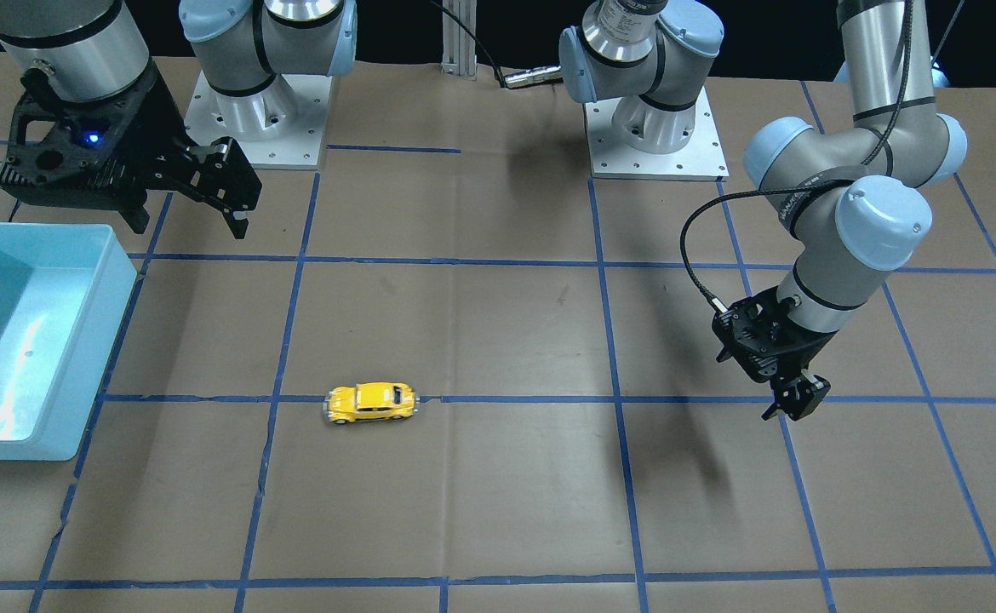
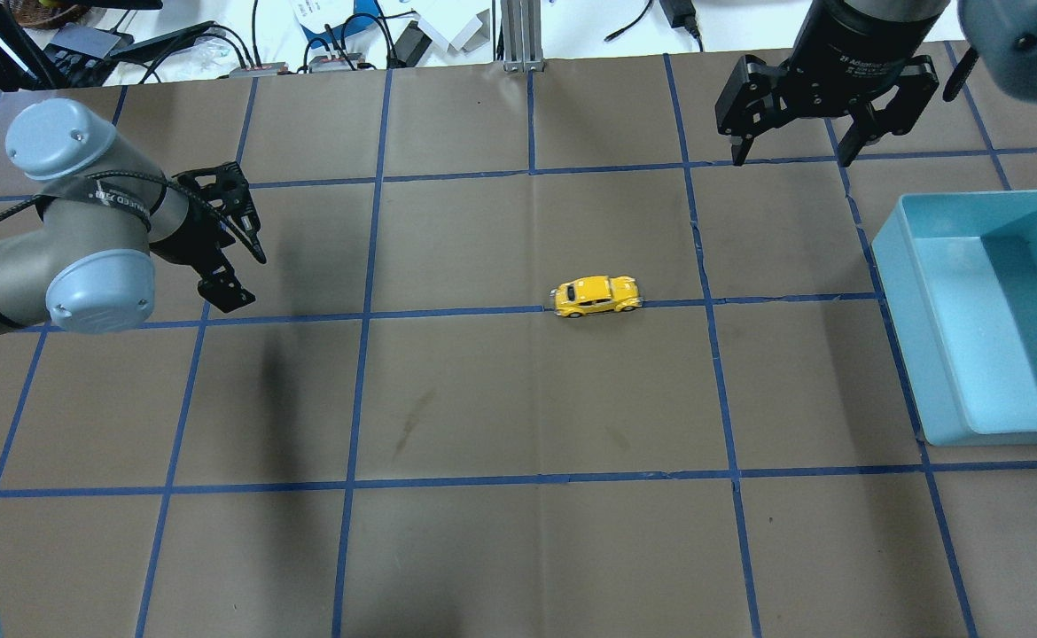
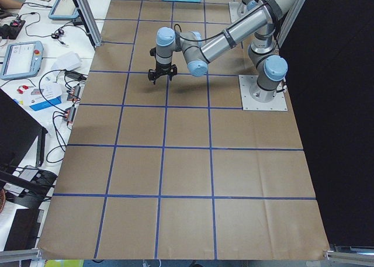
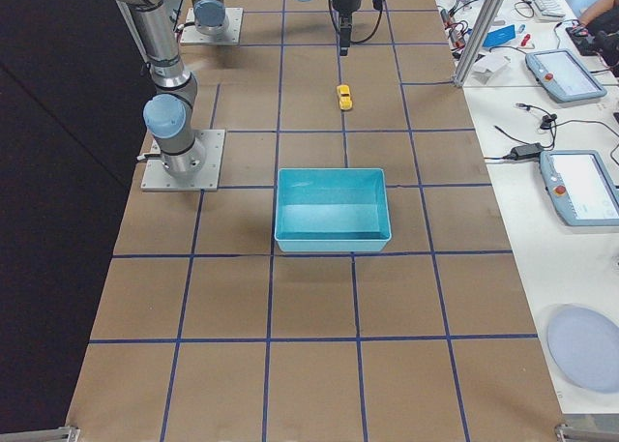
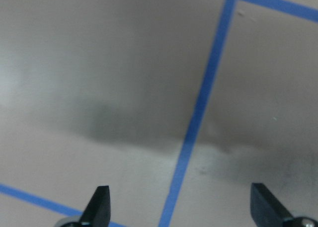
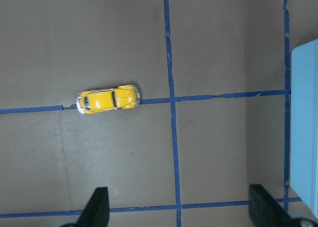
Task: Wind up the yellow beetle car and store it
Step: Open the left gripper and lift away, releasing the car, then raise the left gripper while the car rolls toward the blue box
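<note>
Silver arms (image 1: 877,60), pale-blue joint caps (image 1: 883,223), black hands (image 2: 791,158), looping black cable (image 1: 684,245)

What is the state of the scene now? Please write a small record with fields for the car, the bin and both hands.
car: yellow beetle car, on its wheels on a blue tape line, held by nothing
bin: blue bin at the robot's right, apart from the car, nothing seen inside
left hand: open, empty, over the table
right hand: open, empty, apart from the car
stored: not yet
</note>
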Controlling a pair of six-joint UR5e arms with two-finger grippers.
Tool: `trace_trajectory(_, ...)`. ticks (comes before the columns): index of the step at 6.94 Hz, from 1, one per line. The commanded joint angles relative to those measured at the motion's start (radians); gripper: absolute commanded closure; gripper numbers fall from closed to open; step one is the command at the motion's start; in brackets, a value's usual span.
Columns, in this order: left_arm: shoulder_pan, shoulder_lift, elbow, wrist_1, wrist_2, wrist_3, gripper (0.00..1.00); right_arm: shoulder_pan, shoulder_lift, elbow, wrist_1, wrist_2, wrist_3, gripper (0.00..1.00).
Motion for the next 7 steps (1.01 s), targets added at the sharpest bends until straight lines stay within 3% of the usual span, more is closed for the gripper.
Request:
trace_trajectory(1, -0.099, 0.027, 0.153, -0.205, 0.023, -0.237, 0.0, -0.004, 0.0, 0.001, 0.0, 0.0, 0.0, 0.0)
trace_trajectory(4, -0.162, 0.029, 0.413, -0.571, 0.025, -0.674, 0.0, -0.004, 0.0, 0.001, 0.002, 0.0, -0.002, 0.0)
trace_trajectory(6, -0.202, 0.132, 0.459, -0.736, 0.031, -0.97, 0.0, -0.001, 0.0, 0.001, 0.002, 0.0, -0.002, 0.0)
trace_trajectory(7, -0.221, 0.2, 0.456, -0.822, 0.108, -1.174, 0.0, -0.005, 0.0, 0.001, 0.002, 0.0, -0.003, 0.0)
